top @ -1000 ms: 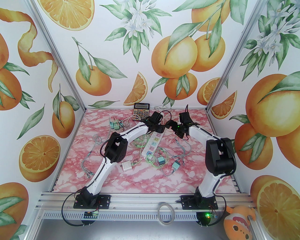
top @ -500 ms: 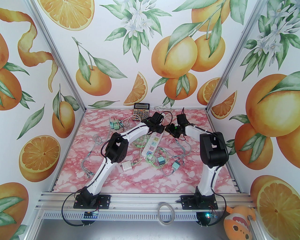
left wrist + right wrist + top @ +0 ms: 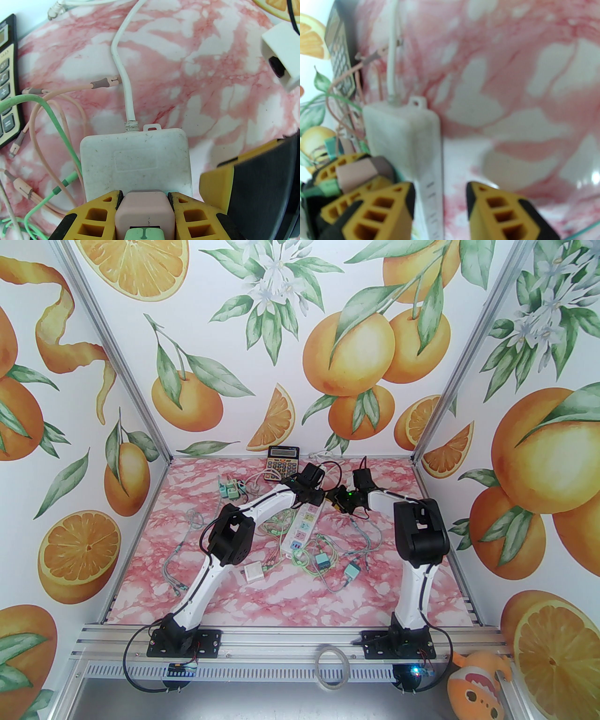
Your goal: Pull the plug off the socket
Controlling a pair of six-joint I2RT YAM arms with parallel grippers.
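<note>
plug [image 3: 144,211]: pink block, dead centre between the left gripper [image 3: 144,195] fingers [image 3: 103,211]. Both yellow pads are pressed onto its sides, so it's clamped on the plug. A green connector [image 3: 143,234] is stuck into the plug face nearest the wrist.

Plug sits on the top face of the white power strip [image 3: 136,161], at its far end. Plug base is hidden behind the pads, so can't tell how deep the prongs are. Strip's end cap is just ahead of the left fingertips. A white cord [image 3: 128,98] leaves it and runs away from the gripper.

right gripper [image 3: 440,187]: jaws apart, straddling the strip's long side edge just beside the plug. Its left pad is over the strip top, can't tell if touching. Its right pad stands off the side wall with table showing in the gap, so no grip on anything. From its wrist, the left gripper and plug are immediately to its left.

Left of the left gripper: loose pink cables [image 3: 103,83] and a green cable [image 3: 28,99], with a calculator [image 3: 7,82] further left. Ahead and right of it: pink marble table [image 3: 211,82].

Overhead: both wrists meet over the strip's far end, and the rest of it runs back toward the arm bases.
</note>
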